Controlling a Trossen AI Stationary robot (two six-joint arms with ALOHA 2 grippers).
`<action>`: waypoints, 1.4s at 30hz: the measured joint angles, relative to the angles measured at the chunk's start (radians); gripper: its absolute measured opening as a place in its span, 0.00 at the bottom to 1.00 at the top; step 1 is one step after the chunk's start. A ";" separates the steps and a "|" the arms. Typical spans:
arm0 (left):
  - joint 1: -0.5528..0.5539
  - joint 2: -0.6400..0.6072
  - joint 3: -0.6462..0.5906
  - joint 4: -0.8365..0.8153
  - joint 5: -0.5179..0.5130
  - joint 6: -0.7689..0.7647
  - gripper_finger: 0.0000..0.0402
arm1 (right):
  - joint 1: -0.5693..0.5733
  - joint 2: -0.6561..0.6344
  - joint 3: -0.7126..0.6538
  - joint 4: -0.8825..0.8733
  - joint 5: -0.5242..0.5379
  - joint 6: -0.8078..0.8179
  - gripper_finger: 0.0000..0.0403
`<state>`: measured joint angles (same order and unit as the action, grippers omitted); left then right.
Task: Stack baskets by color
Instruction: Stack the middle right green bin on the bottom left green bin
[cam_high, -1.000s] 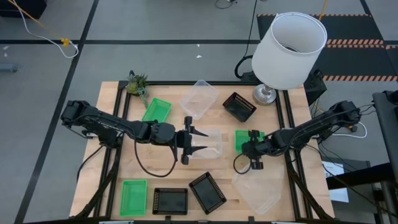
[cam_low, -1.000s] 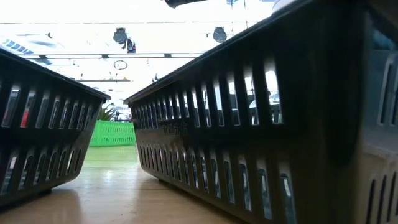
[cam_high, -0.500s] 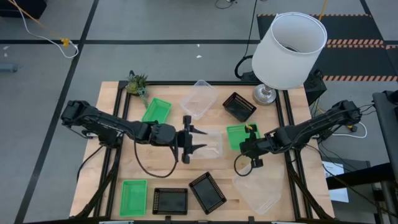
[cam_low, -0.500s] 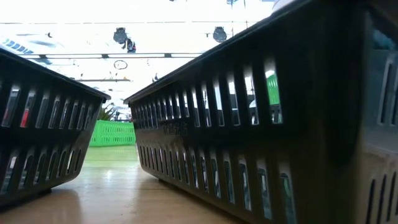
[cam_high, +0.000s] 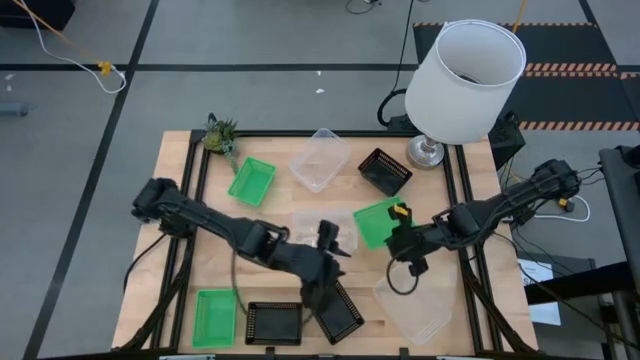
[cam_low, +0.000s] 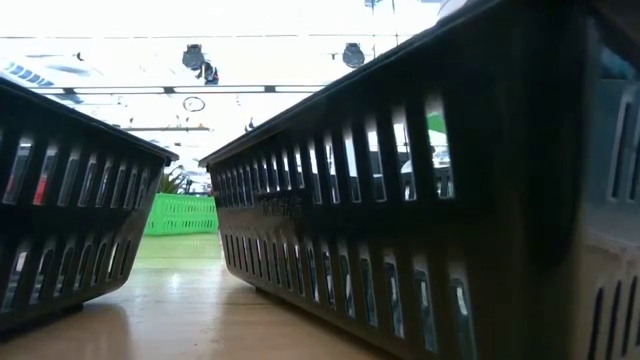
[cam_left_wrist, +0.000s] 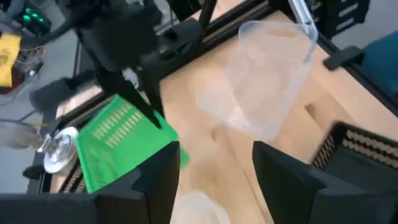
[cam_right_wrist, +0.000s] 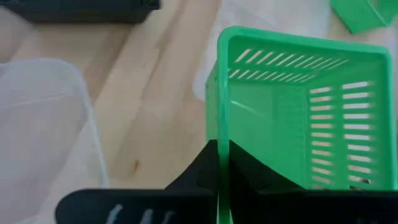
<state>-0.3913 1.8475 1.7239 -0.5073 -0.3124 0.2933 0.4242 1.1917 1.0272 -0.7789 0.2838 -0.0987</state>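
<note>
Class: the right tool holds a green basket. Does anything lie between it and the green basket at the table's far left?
Yes. Between the held basket in the right tool and the far-left green basket, a clear basket lies close to the straight path; lifting over it would probably avoid contact.

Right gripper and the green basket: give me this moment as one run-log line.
right gripper: shut on green basket rim, basket tilted | left gripper: open, empty, near black baskets | stacks: none yet

Wooden table (cam_high: 270, 215) with scattered baskets (cam_high: 215, 317)
</note>
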 joint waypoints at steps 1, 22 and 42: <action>0.002 0.019 0.021 -0.028 0.005 0.001 0.51 | 0.006 0.001 -0.001 0.004 -0.001 -0.003 0.02; 0.015 0.100 0.105 -0.102 -0.006 0.070 0.51 | 0.038 0.013 -0.005 0.267 -0.049 -0.124 0.02; -0.019 0.078 0.104 -0.207 -0.030 0.034 0.51 | 0.029 0.083 -0.005 0.477 -0.048 -0.358 0.02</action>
<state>-0.4099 1.9260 1.8283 -0.7141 -0.3422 0.3270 0.4535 1.2746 1.0222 -0.3023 0.2354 -0.4569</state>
